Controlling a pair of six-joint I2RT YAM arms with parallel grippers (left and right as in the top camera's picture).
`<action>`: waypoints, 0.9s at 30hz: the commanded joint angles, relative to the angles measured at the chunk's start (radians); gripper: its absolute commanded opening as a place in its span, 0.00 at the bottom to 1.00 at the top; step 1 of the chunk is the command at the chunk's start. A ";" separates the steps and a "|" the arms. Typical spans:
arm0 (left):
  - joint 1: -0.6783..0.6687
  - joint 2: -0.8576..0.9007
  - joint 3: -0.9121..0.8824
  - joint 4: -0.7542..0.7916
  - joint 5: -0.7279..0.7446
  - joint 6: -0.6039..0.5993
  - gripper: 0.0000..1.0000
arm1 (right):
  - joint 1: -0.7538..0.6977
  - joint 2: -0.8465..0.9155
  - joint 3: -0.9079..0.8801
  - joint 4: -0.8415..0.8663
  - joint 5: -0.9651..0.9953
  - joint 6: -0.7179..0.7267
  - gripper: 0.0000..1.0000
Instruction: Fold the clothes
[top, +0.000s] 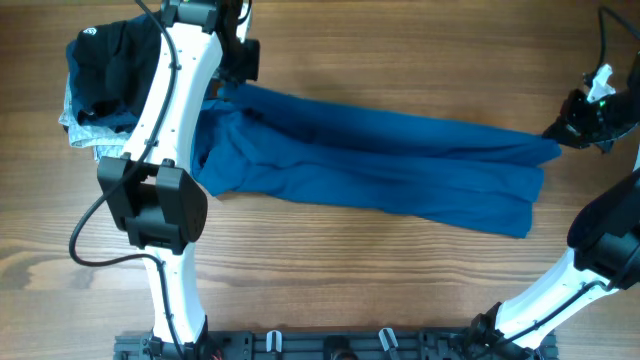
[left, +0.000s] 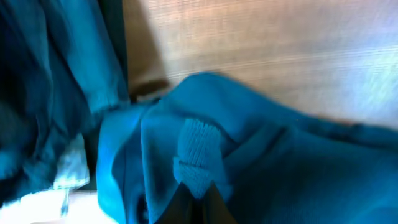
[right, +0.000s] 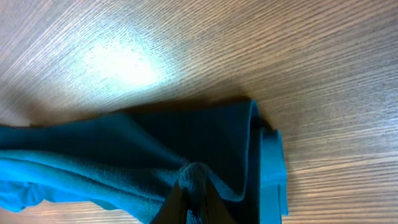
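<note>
On the wooden table (top: 400, 290) the teal garment (top: 400, 160) lies stretched as a long band from far left to right. It seems doubled lengthwise, so folding looks begun, with crosswise folds left. The left hand (left: 194, 190) is clamped on its far-left end, and the right hand (right: 189, 193) on the right end.

One teal garment (top: 400, 165), one black garment (top: 110, 70), one pale denim piece (top: 82, 132) — two claws: left claw (top: 228, 90), right claw (top: 555, 133).
</note>
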 joint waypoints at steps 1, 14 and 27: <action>0.009 -0.023 0.012 -0.074 -0.018 -0.009 0.04 | -0.017 -0.031 0.021 -0.015 0.029 -0.021 0.04; 0.011 -0.013 0.011 -0.237 -0.017 -0.010 0.04 | -0.018 -0.035 -0.132 -0.063 0.063 -0.006 0.04; 0.011 -0.004 -0.195 -0.187 -0.009 -0.013 0.11 | -0.098 -0.179 -0.429 0.164 0.111 0.112 0.04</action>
